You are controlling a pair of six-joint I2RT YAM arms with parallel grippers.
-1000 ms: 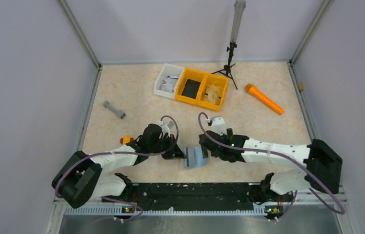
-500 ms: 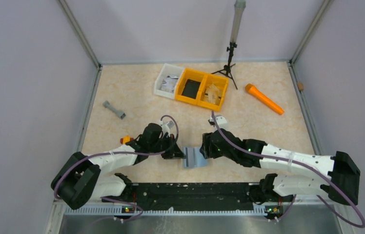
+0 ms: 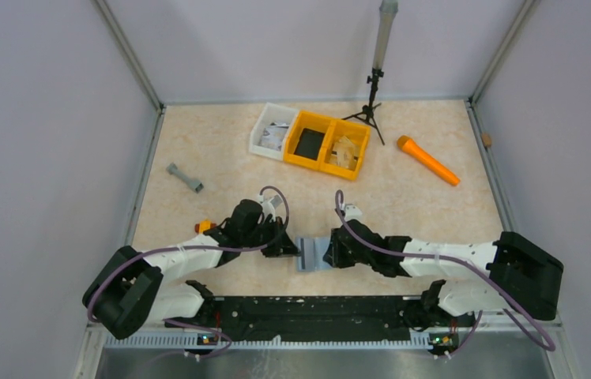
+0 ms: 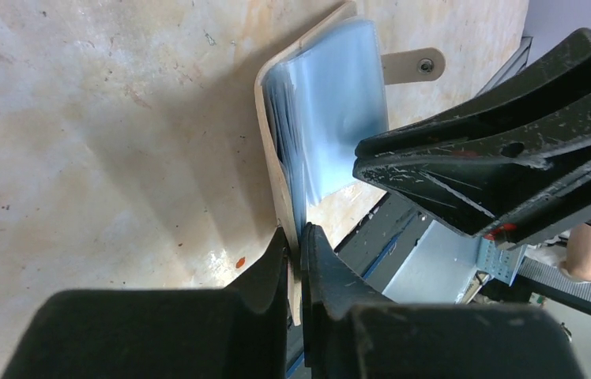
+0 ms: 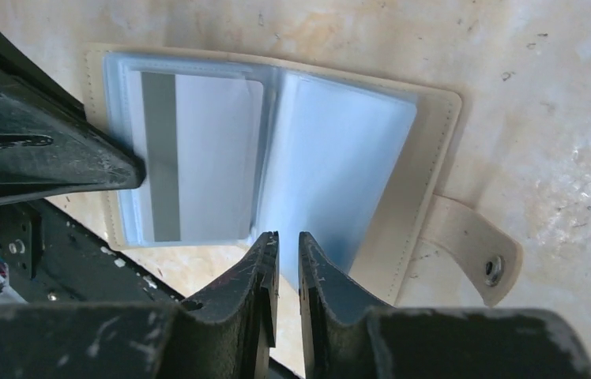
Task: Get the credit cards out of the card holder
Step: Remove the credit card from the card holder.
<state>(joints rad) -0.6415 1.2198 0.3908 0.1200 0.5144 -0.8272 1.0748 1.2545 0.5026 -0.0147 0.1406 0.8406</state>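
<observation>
Progress: tan wallet-like card holder (image 3: 314, 254) with clear blue-grey plastic sleeves is held open, tilted up off speckled beige bench (image 3: 221, 150), near front edge, between arms. Left jaws clamped on tan cover edge. Right jaws nearly together on sleeve page (image 5: 340, 166) edge. White grey-striped card (image 5: 197, 158) sits in sleeve. No card out yet; whole extraction left.

Two white-shelled arms with black joints, the left arm (image 3: 186, 259) and right arm (image 3: 446, 254), share a black base rail (image 3: 316, 309); a purple-grey cable (image 3: 272, 189) loops along each. The right end effector (image 4: 359, 160) shows black wedge-shaped fingers (image 4: 498, 158), scuffed white, with round screw holes and a red mark.
</observation>
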